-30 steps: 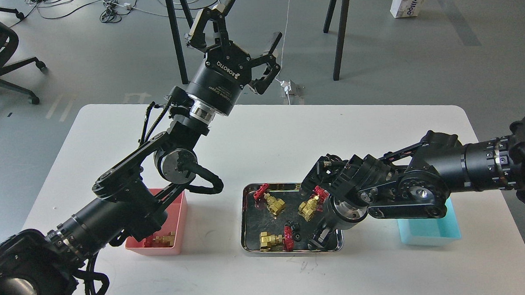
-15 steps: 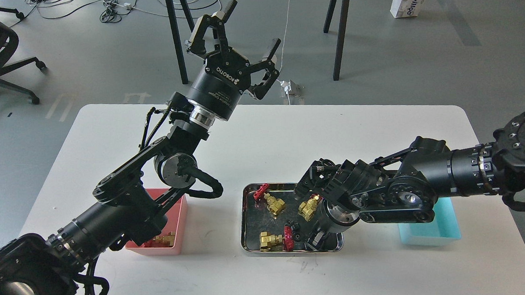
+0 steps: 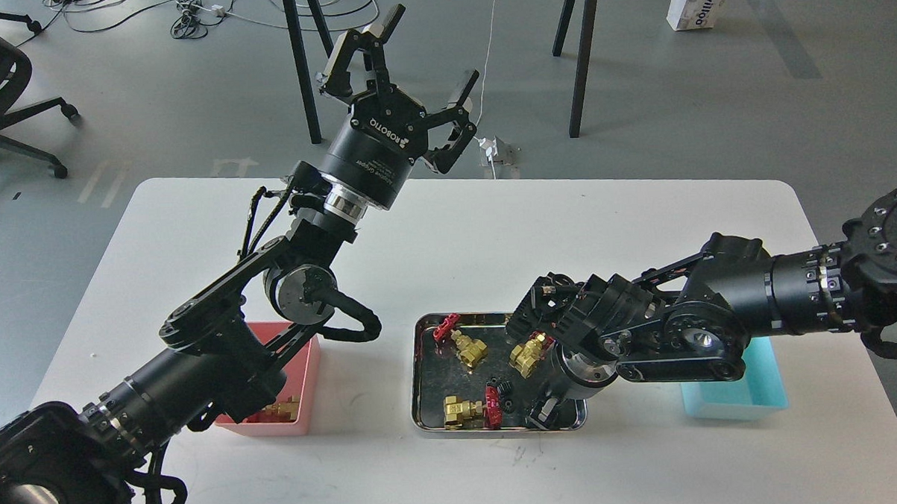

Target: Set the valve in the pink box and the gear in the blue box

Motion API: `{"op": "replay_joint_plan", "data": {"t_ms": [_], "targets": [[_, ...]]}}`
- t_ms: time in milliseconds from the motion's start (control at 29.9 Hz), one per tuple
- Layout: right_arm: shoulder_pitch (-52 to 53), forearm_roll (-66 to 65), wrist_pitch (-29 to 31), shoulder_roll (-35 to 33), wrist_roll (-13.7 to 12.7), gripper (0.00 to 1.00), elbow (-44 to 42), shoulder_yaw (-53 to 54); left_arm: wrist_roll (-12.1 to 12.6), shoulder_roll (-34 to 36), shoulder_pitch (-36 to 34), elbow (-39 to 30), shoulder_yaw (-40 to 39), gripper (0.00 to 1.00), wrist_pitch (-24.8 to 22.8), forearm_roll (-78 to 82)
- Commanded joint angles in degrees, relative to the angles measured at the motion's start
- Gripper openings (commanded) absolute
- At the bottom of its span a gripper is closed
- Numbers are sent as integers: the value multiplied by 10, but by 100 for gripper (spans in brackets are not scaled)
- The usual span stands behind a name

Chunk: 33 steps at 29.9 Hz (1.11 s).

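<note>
The right gripper (image 3: 541, 414) reaches down into the shiny steel tray (image 3: 425, 424); whether it is open I cannot tell. Two tiny black toothed gears (image 3: 506, 396) lie just beside it, toward the gold-brass valve with red handwheel (image 3: 470, 410). The left gripper (image 3: 404, 56) is spread wide, empty, well above.

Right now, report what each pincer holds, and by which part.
The left pincer is open in the air, holding nothing. The right pincer reaches down into the steel tray; its fingers are hidden, so any hold cannot be told.
</note>
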Motion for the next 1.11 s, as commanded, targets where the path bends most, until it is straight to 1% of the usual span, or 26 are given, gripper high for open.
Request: {"op": "replay_joint_plan", "data": {"t_ms": [0,100,301,435,670,871,971,1072], "targets": [[-3,0,0,0,-1,48,0,-1,0,-7,0,0,-1,99,0,0],[-5,0,0,0,-1,45,-1,-1,0,-7,0,0,-1,99,0,0],[-5,0,0,1,-1,35,-1,-1,0,-8,0,1,-1,99,0,1],[-3,0,0,1,0,23,0,-1,0,-9,0,12,0,99,-2,0],[0,1,0,-4,-1,18,2,-1,0,-15,1,16,1,99,-3,1],[11,7,0,-17,0,16,10,4,0,-16,1,16,1,99,-2,1],[24,9,0,-37,0,16,19,12,0,-16,1,16,1,99,-2,1],[32,9,0,-78,1,16,18,45,0,-17,2,15,2,99,-2,1]]}}
